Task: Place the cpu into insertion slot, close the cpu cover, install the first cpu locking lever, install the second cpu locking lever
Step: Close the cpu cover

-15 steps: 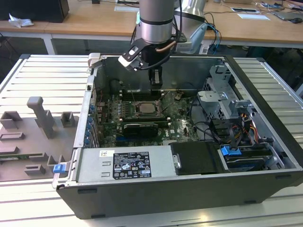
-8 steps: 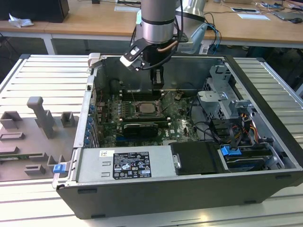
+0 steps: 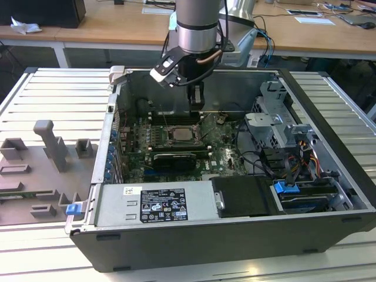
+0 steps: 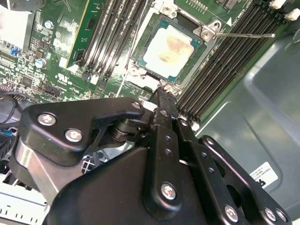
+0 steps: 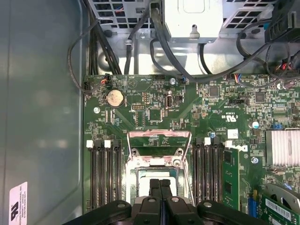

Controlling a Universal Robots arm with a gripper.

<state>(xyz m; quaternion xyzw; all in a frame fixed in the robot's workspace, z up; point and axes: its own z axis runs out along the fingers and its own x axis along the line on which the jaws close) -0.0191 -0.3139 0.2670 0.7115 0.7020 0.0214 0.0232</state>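
Got gripper clenched on nothing, hanging just above cpu seated in socket. See cpu cover flipped open beyond it. Reckon cover thin, stiff, light, hinged: push at free edge, skip pinching; mind fragile socket underneath.

1. The arm hangs vertical, its silver wrist segment straight above the jaws.
2. The gripper points straight down.
3. Its black fingers are pressed flush together, jaws closed.
4. Black linkage bars flare outward on both sides behind the jaws.
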